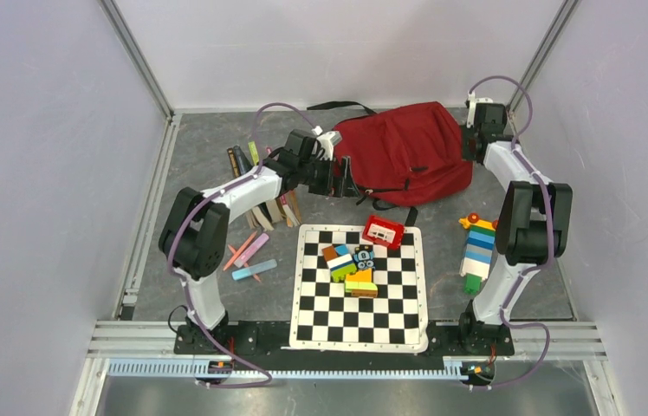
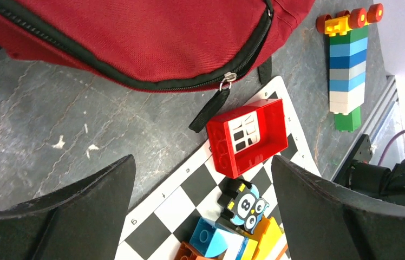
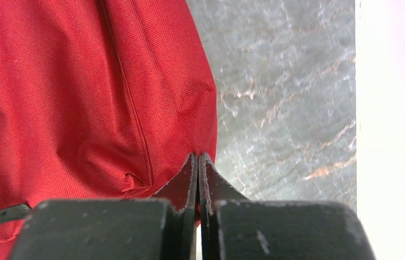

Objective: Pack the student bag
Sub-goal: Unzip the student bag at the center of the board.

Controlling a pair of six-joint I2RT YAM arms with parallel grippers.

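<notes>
Mostly cropped, student bag (image 3: 81, 97); right end effector (image 3: 198, 158) closed at its edge

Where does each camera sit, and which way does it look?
Top external: above, behind the robot, looking down; left arm, right arm, student bag, chessboard.
Left wrist: on left arm, facing zipper and red toy box; open left end effector.
Right wrist: on right arm, facing bag's corner; shut right end effector.
Shared: all show the bag.
</notes>
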